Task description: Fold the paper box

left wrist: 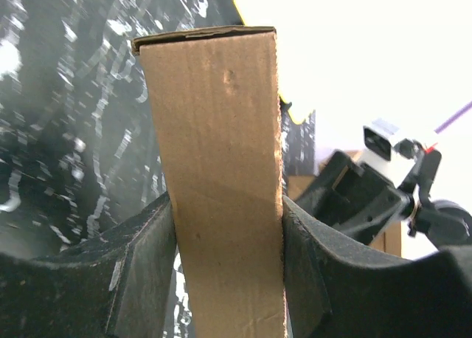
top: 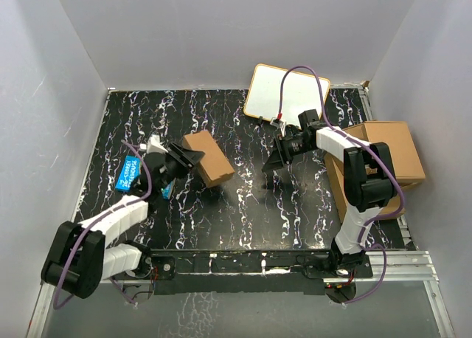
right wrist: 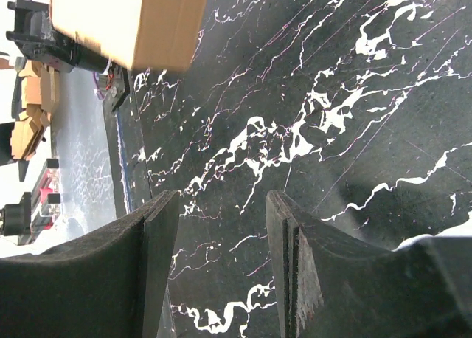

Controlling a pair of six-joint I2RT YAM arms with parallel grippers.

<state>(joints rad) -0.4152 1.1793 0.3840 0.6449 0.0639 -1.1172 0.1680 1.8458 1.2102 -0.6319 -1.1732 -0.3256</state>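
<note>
The paper box point(top: 209, 157) is a small closed brown cardboard box at the middle left of the black marbled table. My left gripper point(top: 186, 158) is shut on its near end; in the left wrist view the box point(left wrist: 221, 168) fills the gap between both pads. My right gripper point(top: 274, 159) is open and empty, apart from the box to its left, above the table. In the right wrist view the box point(right wrist: 125, 21) shows at the top left, far from the open fingers point(right wrist: 158, 235).
A pile of larger brown cardboard boxes point(top: 387, 157) stands at the right edge. A white board with a yellow rim point(top: 284, 91) lies at the back. A blue book point(top: 133, 172) lies under my left arm. Grey walls enclose the table.
</note>
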